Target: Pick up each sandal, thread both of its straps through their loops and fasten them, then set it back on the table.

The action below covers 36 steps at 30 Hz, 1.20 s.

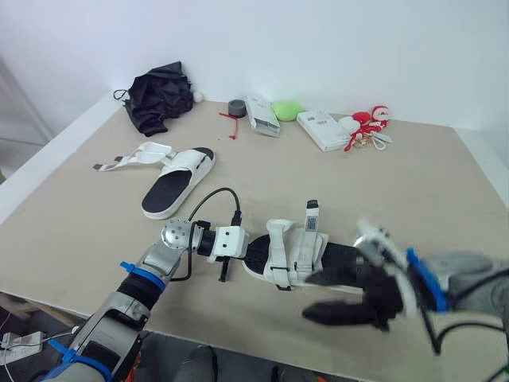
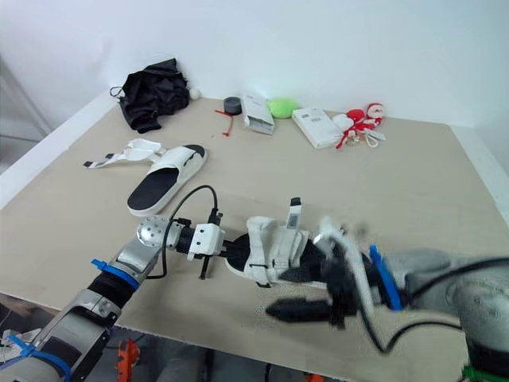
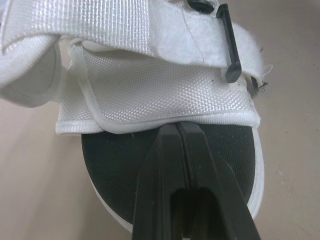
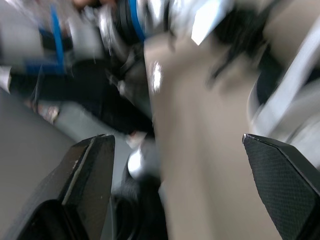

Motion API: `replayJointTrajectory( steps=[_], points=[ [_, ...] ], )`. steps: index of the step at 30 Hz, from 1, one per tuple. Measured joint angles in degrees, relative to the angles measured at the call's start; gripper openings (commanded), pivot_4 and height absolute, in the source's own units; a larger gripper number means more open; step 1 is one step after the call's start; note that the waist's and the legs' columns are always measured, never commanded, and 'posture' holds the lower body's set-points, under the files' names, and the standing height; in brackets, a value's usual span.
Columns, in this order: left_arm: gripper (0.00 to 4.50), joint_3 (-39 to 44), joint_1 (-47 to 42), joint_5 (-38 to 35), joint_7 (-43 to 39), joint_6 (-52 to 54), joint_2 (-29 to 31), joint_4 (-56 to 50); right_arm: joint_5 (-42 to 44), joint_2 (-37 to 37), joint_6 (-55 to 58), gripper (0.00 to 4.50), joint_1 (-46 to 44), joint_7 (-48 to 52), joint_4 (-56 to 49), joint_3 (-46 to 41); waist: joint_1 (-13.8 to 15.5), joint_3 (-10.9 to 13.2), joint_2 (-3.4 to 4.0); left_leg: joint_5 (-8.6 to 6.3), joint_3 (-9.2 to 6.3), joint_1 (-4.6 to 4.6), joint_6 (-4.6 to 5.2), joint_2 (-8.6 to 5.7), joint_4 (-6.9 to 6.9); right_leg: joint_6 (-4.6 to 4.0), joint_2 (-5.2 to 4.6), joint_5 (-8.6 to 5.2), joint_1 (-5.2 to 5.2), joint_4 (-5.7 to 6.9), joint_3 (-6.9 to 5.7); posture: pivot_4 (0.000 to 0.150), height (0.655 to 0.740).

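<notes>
The near sandal point(image 1: 298, 253), white-strapped with a black insole, lies close to the table's front edge. One of its straps point(image 1: 312, 218) sticks up toward the back. My left gripper point(image 1: 250, 248) is shut, and its tips point(image 3: 180, 129) press against the hem of the white upper over the insole; I cannot tell if they pinch it. My right gripper point(image 1: 332, 296) hovers open at the sandal's heel end, motion-blurred, its fingers point(image 4: 92, 165) wide apart. A second sandal point(image 1: 180, 181) lies at the left with its straps point(image 1: 134, 157) spread open.
Along the back edge sit a black cloth point(image 1: 159, 99), a grey tape roll point(image 1: 236, 107), two white boxes point(image 1: 262, 116) point(image 1: 322, 130), a green object point(image 1: 287, 110) and a red-and-white toy point(image 1: 366, 126). The table's front edge point(image 1: 238, 338) runs just below the grippers.
</notes>
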Motion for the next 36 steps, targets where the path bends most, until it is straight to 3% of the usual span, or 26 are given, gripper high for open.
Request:
replayJointTrajectory(
  steps=[10, 27, 36],
  points=[
    [0.0, -0.2, -1.3, 0.0, -1.5, -0.8, -0.2, 1.2, -5.0, 3.8, -2.6, 4.37, -4.9, -12.3, 2.3, 7.3, 0.0, 0.1, -0.12, 0.05, -0.02, 0.04, -0.1, 0.0, -0.04, -0.07, -0.11, -0.02, -0.01, -0.01, 0.06, 0.15, 0.738],
    [0.0, -0.3, -1.9, 0.0, -1.5, -1.3, 0.8, 2.1, -6.0, 8.5, -2.2, 4.37, -10.8, -16.3, 6.5, 14.4, -0.3, 0.2, -0.18, 0.06, 0.09, 0.13, -0.08, 0.37, -0.03, -0.32, 0.06, 0.0, -0.14, -0.01, 0.05, 0.15, 0.738],
    [0.0, -0.3, -1.2, 0.0, -1.4, -1.2, 1.2, 0.7, -7.3, 6.1, -2.2, 4.37, -10.7, -15.5, 6.6, 14.0, -0.3, 0.3, -0.09, 0.06, 0.13, 0.13, -0.08, 0.43, -0.04, -0.42, 0.08, -0.06, -0.15, -0.01, 0.07, 0.15, 0.738]
  ],
)
